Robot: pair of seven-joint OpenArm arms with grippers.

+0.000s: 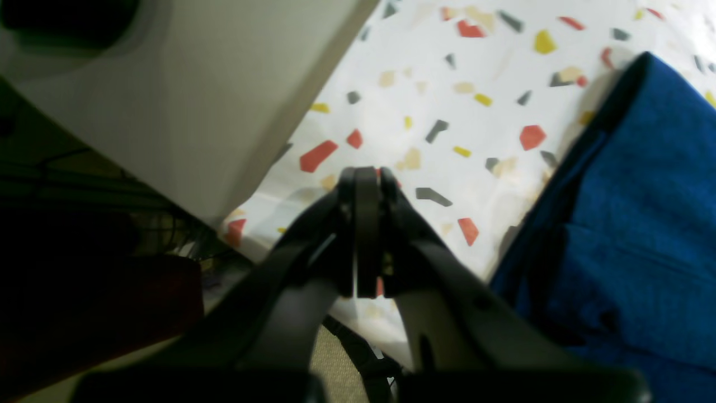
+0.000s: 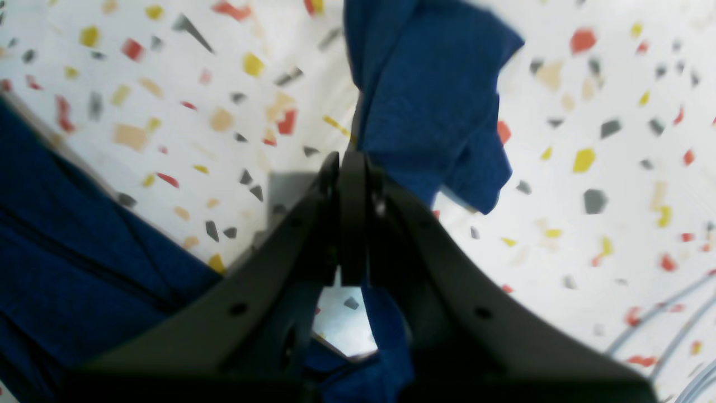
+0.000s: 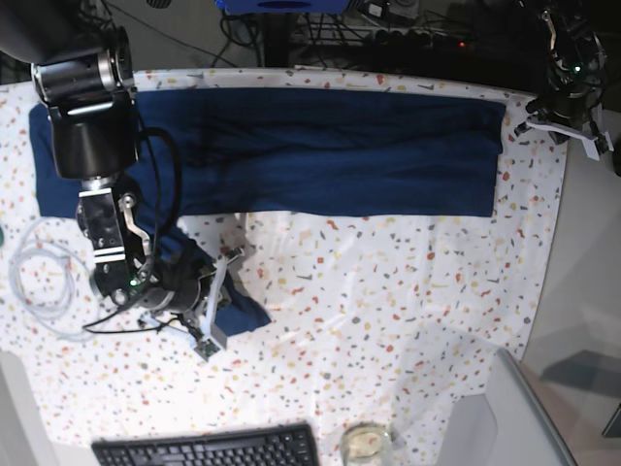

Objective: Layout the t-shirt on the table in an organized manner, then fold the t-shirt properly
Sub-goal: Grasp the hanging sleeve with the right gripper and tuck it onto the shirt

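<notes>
Laying-out step, by the look of it; no folding begun.

Far left of the base view: a loop of pale cable (image 3: 39,282) lying out to the side of the right arm, its top reaching right up to the cloth.

Next, right gripper (image 2: 352,162): clenched on a bunched flap of the t-shirt (image 3: 320,146), blue fabric pinched between the shut jaws and spilling out past the tips. More cloth trailing down one side of the same tool in its wrist view, and the speckled table (image 3: 388,291) showing beneath it.

Main body of the t-shirt: stretched as a long band across the table on the far side of that gripper, reaching almost to the other arm.

Far right: left gripper (image 1: 366,173), shut tight on nothing, raised near the table's edge, with the shirt's end just off to one side of the tips and a plain grey surface (image 1: 196,101) on the other.

Likely next: draw the pinched flap outward and lay it flat clear of the body, then let go. Worth keeping the pull gentle, as a hard tug could drag the long band out of line. Probably also needs the left gripper brought down to pin the other end.

Hard to tell:
- whether the pinched part is a sleeve or a hem corner
- how many layers lie in the long band
- whether the flap is lifted or resting on the table, hidden under the arm from above
- both wrist views blurred, lower part filled by the tool's own dark frame.
</notes>
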